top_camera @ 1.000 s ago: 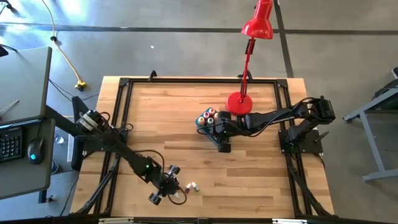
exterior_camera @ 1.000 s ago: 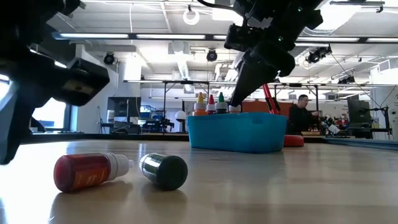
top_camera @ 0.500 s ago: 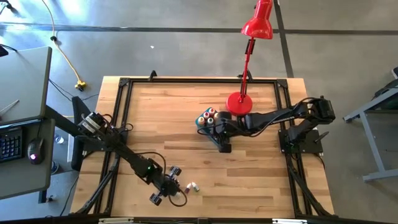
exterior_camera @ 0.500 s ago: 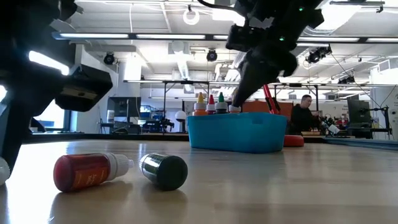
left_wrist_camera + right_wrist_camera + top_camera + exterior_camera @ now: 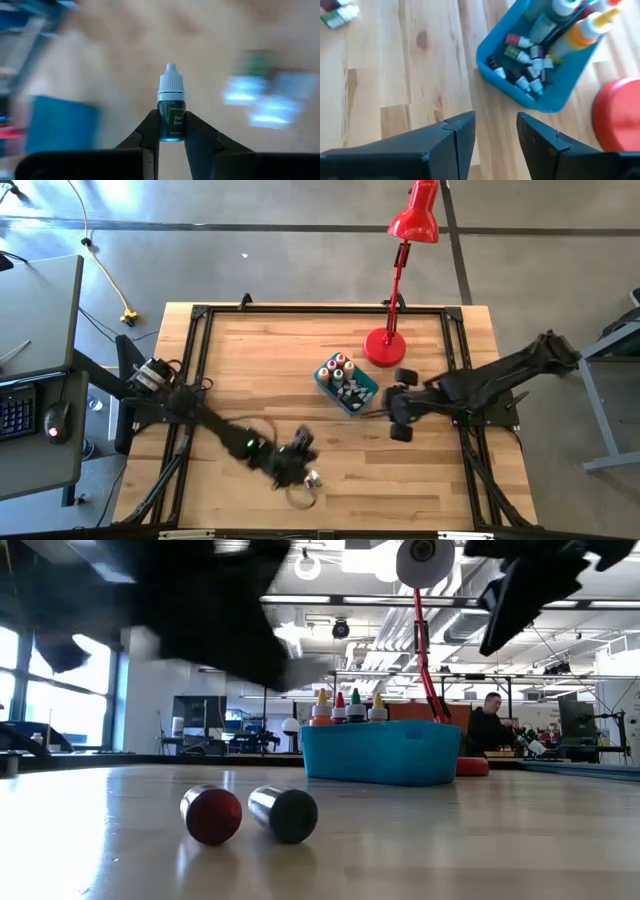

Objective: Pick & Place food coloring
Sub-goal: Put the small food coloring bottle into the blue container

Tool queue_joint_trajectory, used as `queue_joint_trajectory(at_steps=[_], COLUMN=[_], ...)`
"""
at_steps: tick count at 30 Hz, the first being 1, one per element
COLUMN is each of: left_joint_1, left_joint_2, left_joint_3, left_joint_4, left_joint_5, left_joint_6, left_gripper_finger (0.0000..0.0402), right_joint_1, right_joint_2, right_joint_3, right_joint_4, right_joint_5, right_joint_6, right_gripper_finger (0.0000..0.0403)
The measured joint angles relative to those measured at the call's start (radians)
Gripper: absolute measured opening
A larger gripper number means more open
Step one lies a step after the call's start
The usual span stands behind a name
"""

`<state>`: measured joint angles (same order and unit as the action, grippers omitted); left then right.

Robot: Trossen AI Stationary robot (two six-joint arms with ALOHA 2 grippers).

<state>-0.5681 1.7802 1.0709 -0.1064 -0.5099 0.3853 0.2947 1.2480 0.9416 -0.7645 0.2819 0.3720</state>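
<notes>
One dark green dropper bottle (image 5: 171, 112), white pointed cap, long axis running straight out between the fingers, clamped in the left gripper (image 5: 171, 137) above the table's near edge, teal tub (image 5: 352, 394) at its two o'clock; right gripper (image 5: 495, 132) empty, jaws apart, beside that tub.

Tub (image 5: 347, 383) holds bottles (image 5: 337, 367); lamp (image 5: 385, 346) just beside.

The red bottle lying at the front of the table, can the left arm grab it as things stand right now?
Probably not yet. The left gripper is shut on a dark green bottle, so its fingers are occupied. The red bottle lies in the open beside another dark one, nothing covering it, so the way looks free once the green bottle is released.
</notes>
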Motion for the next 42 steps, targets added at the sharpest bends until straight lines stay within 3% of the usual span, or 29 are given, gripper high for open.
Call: queue_joint_trajectory(at_steps=[3, 6, 12, 16, 22, 32, 37, 42], left_joint_1=[0.107, 0.237, 0.474, 0.558, 0.595, 0.594, 0.592, 0.574], left_joint_2=[0.000, 0.000, 0.000, -0.001, 0.053, 0.118, 0.066, 0.001], left_joint_3=[0.061, 0.103, 0.141, 0.143, 0.144, 0.145, 0.213, 0.360], left_joint_4=[0.012, 0.040, 0.108, 0.107, 0.153, 0.177, 0.077, -0.242], left_joint_5=[-0.015, 0.074, 0.339, 0.407, 0.448, 0.421, 0.424, 0.415], left_joint_6=[0.107, 0.104, -0.121, -0.202, -0.222, -0.210, -0.210, -0.211], left_gripper_finger=[0.0055, 0.0056, 0.0056, 0.0056, 0.0067, 0.0154, 0.0162, 0.0162], right_joint_1=[0.069, 0.125, 0.186, 0.179, 0.156, 0.139, 0.130, 0.105], right_joint_2=[-0.067, -0.113, -0.139, -0.139, -0.139, -0.139, -0.137, -0.091], right_joint_3=[-0.063, -0.145, -0.342, -0.416, -0.426, -0.426, -0.426, -0.426], right_joint_4=[0.032, 0.109, 0.373, 0.477, 0.507, 0.584, 0.692, 0.972], right_joint_5=[0.090, 0.154, 0.216, 0.170, 0.155, 0.137, 0.139, 0.123], right_joint_6=[0.051, 0.117, 0.168, 0.082, 0.001, -0.015, -0.098, -0.272], right_gripper_finger=[0.0138, 0.0138, 0.0138, 0.0138, 0.0138, 0.0138, 0.0138, 0.0138])
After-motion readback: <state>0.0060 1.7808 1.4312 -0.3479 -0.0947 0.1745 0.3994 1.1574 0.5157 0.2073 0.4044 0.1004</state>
